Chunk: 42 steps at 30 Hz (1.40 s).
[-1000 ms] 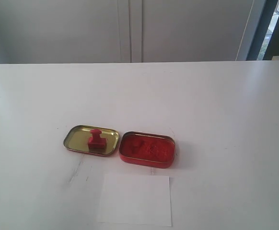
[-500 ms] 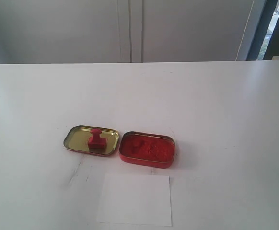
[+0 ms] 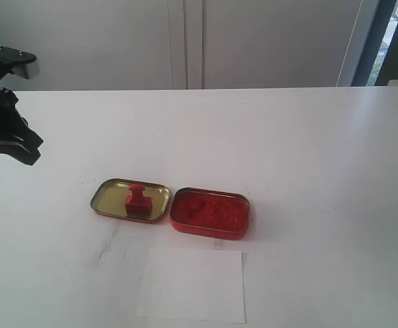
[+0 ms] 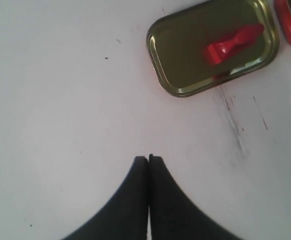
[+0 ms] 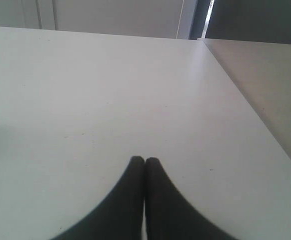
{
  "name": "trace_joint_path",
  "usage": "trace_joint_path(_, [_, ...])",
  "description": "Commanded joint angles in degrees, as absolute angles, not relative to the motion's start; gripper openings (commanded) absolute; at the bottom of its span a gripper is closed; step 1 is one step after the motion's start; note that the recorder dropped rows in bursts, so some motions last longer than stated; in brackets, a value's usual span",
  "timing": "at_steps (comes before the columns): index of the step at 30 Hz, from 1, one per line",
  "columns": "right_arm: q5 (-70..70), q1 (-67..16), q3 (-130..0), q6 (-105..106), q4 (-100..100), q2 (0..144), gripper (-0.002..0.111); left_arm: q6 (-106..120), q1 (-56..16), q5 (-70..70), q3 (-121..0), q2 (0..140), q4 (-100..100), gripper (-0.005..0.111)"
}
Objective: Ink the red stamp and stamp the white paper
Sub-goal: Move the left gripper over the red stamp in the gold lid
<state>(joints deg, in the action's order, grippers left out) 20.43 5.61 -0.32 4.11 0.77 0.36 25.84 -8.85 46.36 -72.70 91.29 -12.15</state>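
The small red stamp (image 3: 137,198) stands upright inside the shallow gold lid (image 3: 107,198), left of the open red ink tin (image 3: 210,213). The white paper (image 3: 193,284) lies flat near the front edge, below the tin. My left gripper (image 3: 28,154) hangs shut and empty at the far left, well apart from the lid. In the left wrist view the left gripper (image 4: 148,158) is pressed together over bare table, with the stamp (image 4: 233,43) and lid (image 4: 180,50) beyond it. My right gripper (image 5: 144,160) is shut over bare table and is out of the exterior view.
The white table (image 3: 308,150) stretches wide to the right and back. Its right edge (image 5: 245,112) shows in the right wrist view. Grey cabinet doors (image 3: 185,41) stand behind. Dark scuff marks (image 4: 233,117) streak the table beside the lid.
The left arm has come into the exterior view from the left edge, moving down and inward. The stamp, lid, tin and paper have not moved.
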Motion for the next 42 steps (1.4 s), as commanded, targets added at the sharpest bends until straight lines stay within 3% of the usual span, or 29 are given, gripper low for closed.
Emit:
trace_joint_path(1, [19.6, 5.8, 0.0, 4.1, 0.3, 0.0, 0.000, 28.2, -11.6, 49.2, -76.0, 94.8, -13.2, 0.000])
trace_joint_path(12, [19.6, 5.8, 0.0, 4.1, 0.3, 0.0, 0.000, 34.9, -19.4, 55.4, -88.1, 104.8, -12.8, 0.000])
trace_joint_path(20, [19.6, 5.8, 0.0, 4.1, 0.3, 0.0, 0.000, 43.8, -21.3, 61.5, -96.2, 111.0, -13.4, 0.000])
trace_joint_path(42, [19.6, 5.8, 0.0, 4.1, 0.3, 0.0, 0.000, 67.1, -24.7, 62.1, -98.1, 115.3, -13.4, 0.000])
